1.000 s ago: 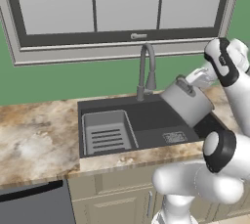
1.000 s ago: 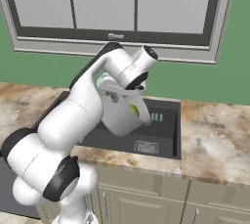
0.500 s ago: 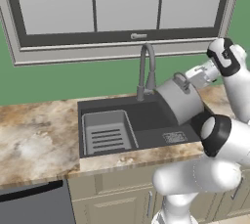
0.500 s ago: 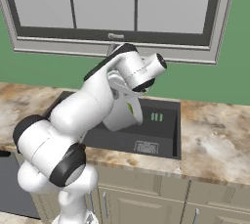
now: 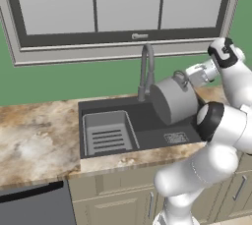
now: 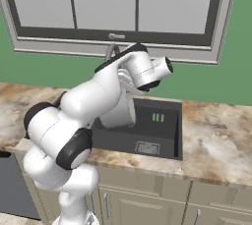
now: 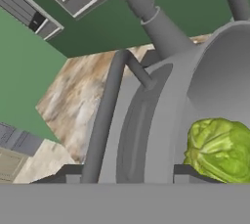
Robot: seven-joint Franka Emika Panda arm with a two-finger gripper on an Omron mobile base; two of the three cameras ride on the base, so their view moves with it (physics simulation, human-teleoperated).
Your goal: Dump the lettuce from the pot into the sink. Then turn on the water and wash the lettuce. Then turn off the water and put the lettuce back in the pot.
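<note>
Presently lettuce (image 7: 219, 149) sits inside the pot (image 5: 173, 102), which is tipped on its side above the sink (image 5: 147, 123). Claw (image 5: 189, 77) clamps the pot's handle. Dumping underway, not complete; washing, shut-off and return remain.

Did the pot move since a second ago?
Yes. The pot has tipped further onto its side and shifted slightly left beside the faucet, above the sink, in the left base view.
</note>
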